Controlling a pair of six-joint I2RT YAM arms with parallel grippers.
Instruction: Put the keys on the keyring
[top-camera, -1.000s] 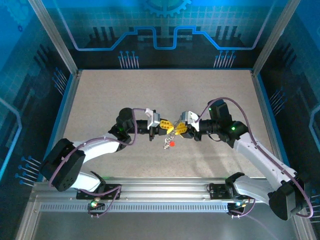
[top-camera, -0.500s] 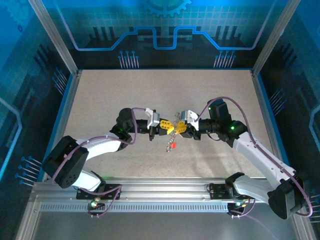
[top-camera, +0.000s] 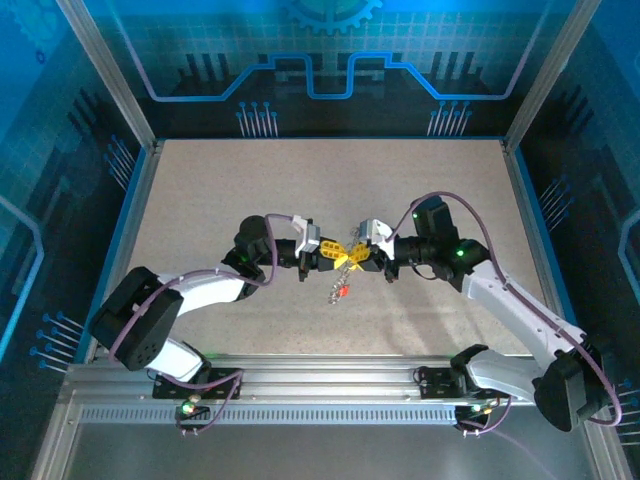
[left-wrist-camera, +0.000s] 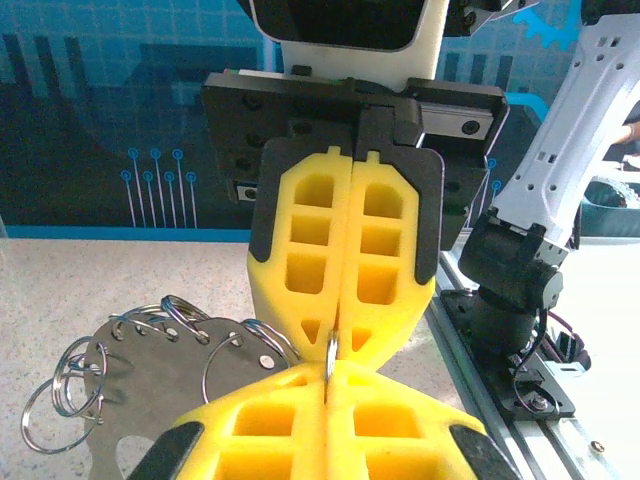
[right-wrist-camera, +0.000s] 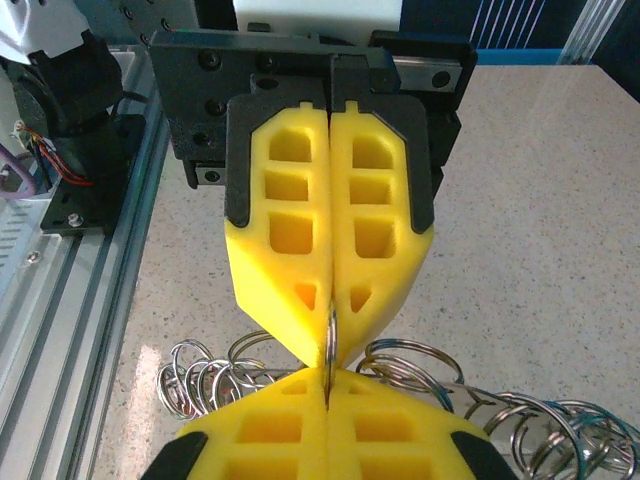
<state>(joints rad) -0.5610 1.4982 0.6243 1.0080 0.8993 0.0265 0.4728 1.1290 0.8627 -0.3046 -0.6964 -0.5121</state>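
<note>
My two grippers meet tip to tip above the middle of the table. The left gripper (top-camera: 338, 259) and the right gripper (top-camera: 362, 260) are each shut on the same thin silver ring of the keyring (top-camera: 350, 258). That ring shows edge-on between my left gripper's (left-wrist-camera: 328, 378) yellow pads and the opposite pads. It also stands edge-on (right-wrist-camera: 329, 338) at my right gripper (right-wrist-camera: 327, 378). A short chain with a red-headed key (top-camera: 342, 290) hangs below the pinch. I cannot make out a yellow-headed key.
A grey metal plate (left-wrist-camera: 150, 385) threaded with several loose silver rings lies just under the grippers. More rings (right-wrist-camera: 520, 415) spread to the side. The aluminium rail (top-camera: 330, 385) with both arm bases runs along the near edge.
The right gripper's jaws have closed fully on the ring. The hanging chain and red key have swung slightly left. Both arms stay almost in place.
</note>
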